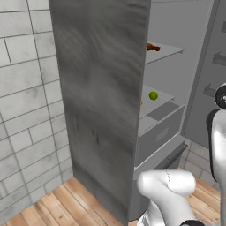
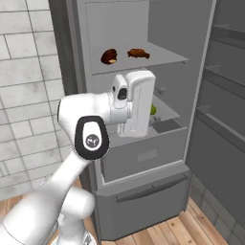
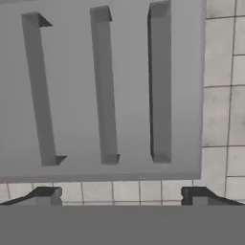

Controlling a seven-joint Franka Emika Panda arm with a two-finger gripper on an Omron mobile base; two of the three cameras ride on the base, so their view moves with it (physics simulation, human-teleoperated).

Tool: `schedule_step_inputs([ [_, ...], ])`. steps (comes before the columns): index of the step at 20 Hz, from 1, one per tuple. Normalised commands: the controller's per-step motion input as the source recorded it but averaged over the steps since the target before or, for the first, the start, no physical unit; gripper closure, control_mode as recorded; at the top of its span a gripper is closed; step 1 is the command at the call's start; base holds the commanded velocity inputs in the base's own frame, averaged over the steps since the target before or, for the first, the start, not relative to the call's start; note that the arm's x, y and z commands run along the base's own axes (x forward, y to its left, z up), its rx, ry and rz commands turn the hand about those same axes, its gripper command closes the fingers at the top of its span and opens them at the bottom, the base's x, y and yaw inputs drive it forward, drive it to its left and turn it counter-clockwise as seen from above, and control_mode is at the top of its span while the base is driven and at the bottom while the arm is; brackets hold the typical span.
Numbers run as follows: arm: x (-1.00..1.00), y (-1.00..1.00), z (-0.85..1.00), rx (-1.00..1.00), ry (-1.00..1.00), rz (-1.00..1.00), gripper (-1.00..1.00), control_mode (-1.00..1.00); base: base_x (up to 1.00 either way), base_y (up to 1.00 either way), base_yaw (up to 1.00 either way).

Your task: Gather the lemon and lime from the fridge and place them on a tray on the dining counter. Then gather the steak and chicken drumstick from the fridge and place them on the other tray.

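White tiled walls and a plank floor frame the open fridge (image 2: pixel 143 158). The lime (image 1: pixel 153 95) sits near the front edge of its middle shelf, a sliver of lemon (image 1: pixel 141 102) beside it. The end effector (image 3: pixel 122 194) gapes empty toward the door shelves; reaching in blind risks clipping a shelf edge.

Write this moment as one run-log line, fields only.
fridge: open | lime: on middle shelf | gripper: open, empty, facing door shelves | fruit: not yet picked

Glossy white rounded arm (image 2: pixel 72 143), black oval joint cap with a small white emblem
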Motion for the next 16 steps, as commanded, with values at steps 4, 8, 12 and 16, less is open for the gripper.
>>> schedule_step_inputs([
  [4,0.02,0.52,-0.13,0.43,-0.01,0.08,-1.0,-1.0,0.0,0.0,0.0],
  [8,0.01,0.5,-0.19,0.39,-0.01,0.18,-1.0,-1.0,0.0,0.0,0.0],
  [12,0.0,0.51,-0.36,0.43,-0.1,0.16,-1.0,-1.0,0.0,0.0,0.0],
  [16,0.0,0.52,-0.45,0.45,-0.19,0.12,-1.0,-1.0,0.0,0.0,0.0],
])
